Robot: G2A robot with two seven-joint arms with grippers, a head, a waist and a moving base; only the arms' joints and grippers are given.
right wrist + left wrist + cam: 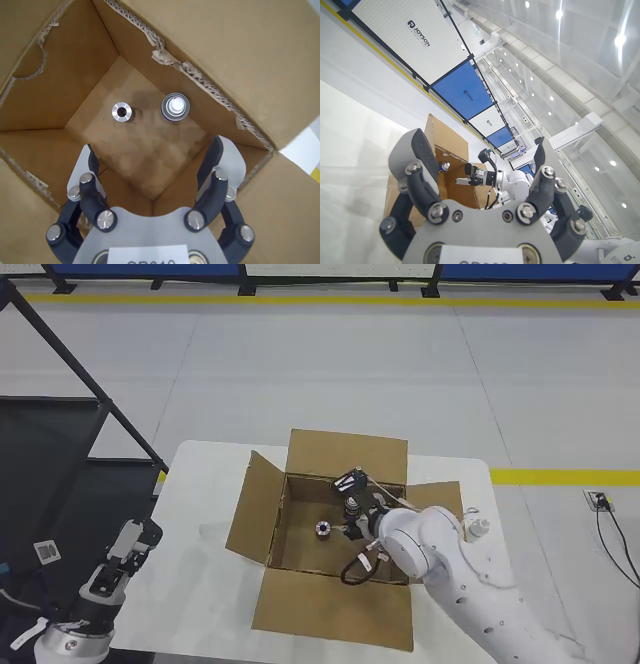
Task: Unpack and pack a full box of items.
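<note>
**Two items sit in the open box**

Top view: the cardboard box (330, 609) is on the table (200, 564), all flaps folded out. On its floor a spray can (351, 507) and a metal sleeve (323, 529) stand upright, near each other but apart. The right arm (430, 554) hangs over the opening. The left arm (105, 589) is at the table edge, well apart from the box.

Left wrist view: the left gripper (480, 140) is spread wide w/ nothing in it, pointed up and outward, above the box.

Right wrist view: the right gripper (153, 143) is also spread and empty. It's above the box interior w/ both items ahead, touching neither.

Handling, prob.: the can is thin-walled, light, smooth & round, so slick. Take it across the body below the shoulder, not by the white nozzle. The sleeve looks solid, stiff, heavy for its size, polished. Pinch it squarely across the outer dia., or it may squirt out.
</note>
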